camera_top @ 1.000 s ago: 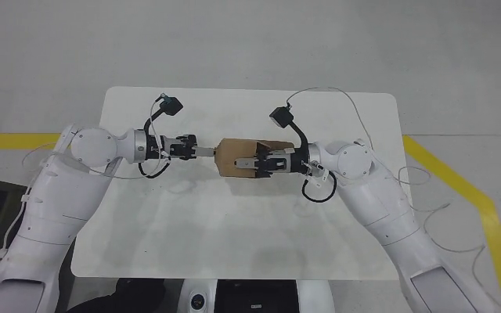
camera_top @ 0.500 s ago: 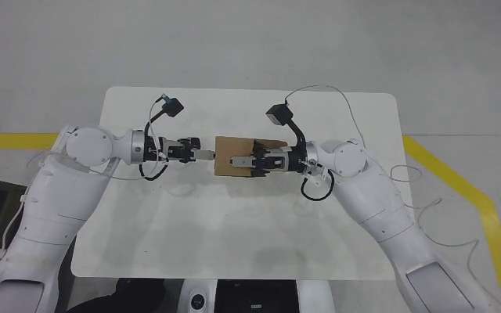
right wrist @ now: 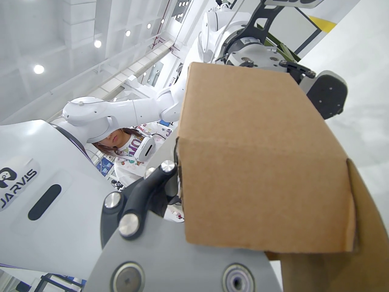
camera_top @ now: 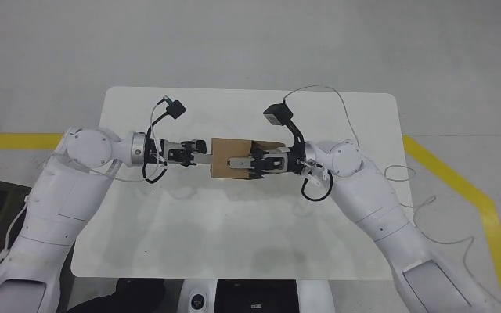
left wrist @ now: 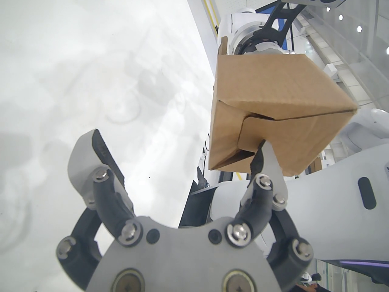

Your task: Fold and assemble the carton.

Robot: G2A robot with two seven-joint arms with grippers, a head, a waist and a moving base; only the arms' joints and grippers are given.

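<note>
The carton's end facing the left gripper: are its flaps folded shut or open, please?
Folded shut, loosely: in the left wrist view the carton has overlapping end flaps with narrow seam gaps.

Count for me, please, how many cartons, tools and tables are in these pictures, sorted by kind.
carton: 1
tools: 2, the left tool and the right tool
table: 1
Total: 4
</note>
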